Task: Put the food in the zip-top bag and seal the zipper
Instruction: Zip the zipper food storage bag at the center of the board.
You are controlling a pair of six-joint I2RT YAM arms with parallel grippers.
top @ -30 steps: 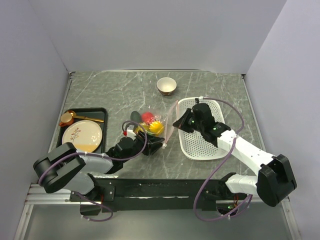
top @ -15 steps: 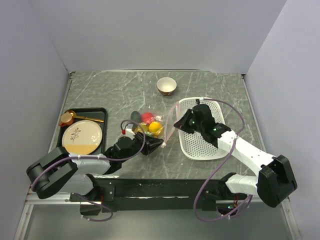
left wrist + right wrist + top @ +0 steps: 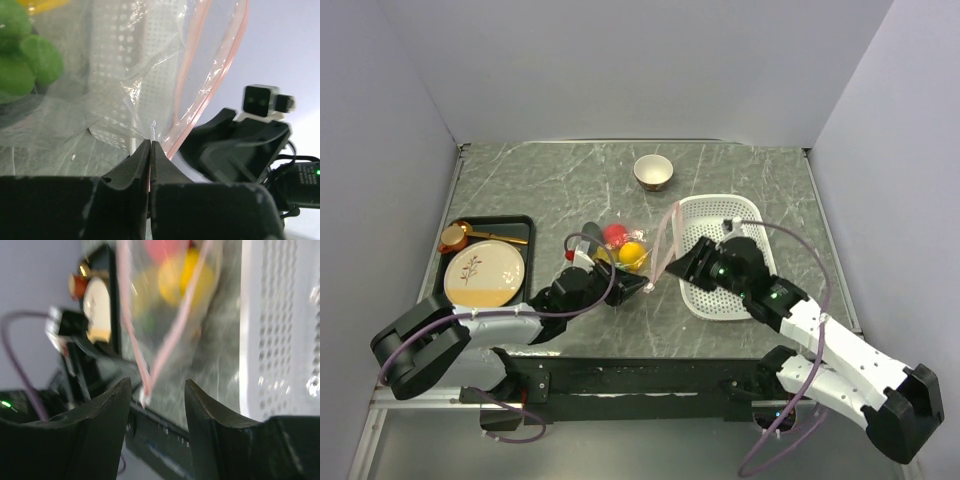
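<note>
Overhead and wrist views of a two-arm station. A grey marbled tabletop (image 3: 540, 180) carries all items. At right lies a white perforated basket (image 3: 708, 214), with the right arm reaching over its near half. At left, a black tray (image 3: 526, 224) holds a cream plate (image 3: 485, 272) and a small gold cup (image 3: 453, 239) at its far corner. Between tray and basket lies the zip-top bag (image 3: 642, 262), clear and crinkled, its mouth turned toward the basket. A brown-rimmed bowl (image 3: 653, 171) stands apart near the far wall. The food sits inside the bag: a red piece (image 3: 614, 236), a yellow piece (image 3: 632, 253) and, in the left wrist view, green pieces (image 3: 20, 65). The left end effector (image 3: 150, 145) is closed, its fingertips pinching the clear film at the bag's near corner, just beside the pink strip. The right end effector (image 3: 157, 390) is open, its fingers spread on either side of the near end of the bag's mouth and gripping nothing. The zipper (image 3: 666, 240) is unsealed: its two pink strips stand apart and converge only at the near and far ends.
</note>
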